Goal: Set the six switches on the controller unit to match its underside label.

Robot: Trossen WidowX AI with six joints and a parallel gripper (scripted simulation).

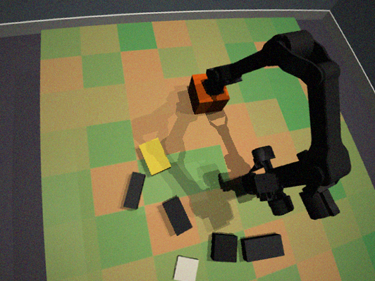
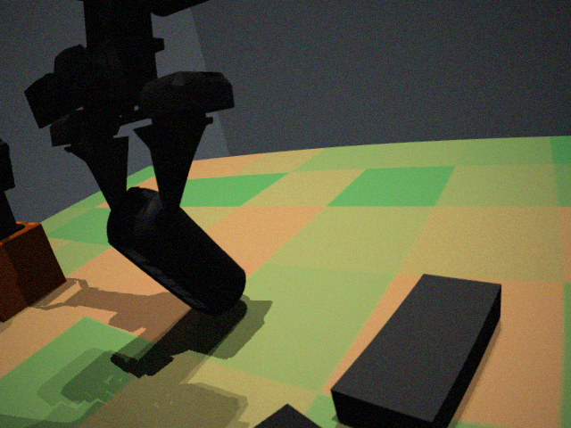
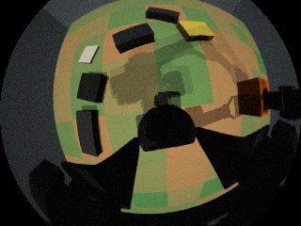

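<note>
The controller unit (image 2: 184, 262) (image 3: 166, 124) appears as a long, very dark body with a rounded back. My gripper (image 2: 144, 206) (image 3: 167, 136) is shut on it near one end, with a fingertip at each side. In the exterior view the unit is steeply tilted, its free end down to the right, close over its dark shadow. Whether that end touches the bench cannot be told. Faint pale streaks run along its lower left edge; no switch setting or label square is readable. In the top view unit and fingertips merge with the black wrist.
The arm stands on an orange block (image 1: 207, 97) (image 2: 22, 271) (image 3: 251, 96). A yellow block (image 1: 155, 156) (image 3: 197, 29), a white square (image 1: 185, 269) (image 3: 88, 54) and several dark blocks, including a long one (image 1: 262, 248) (image 2: 417, 349) (image 3: 88, 132), lie on the patchwork bench.
</note>
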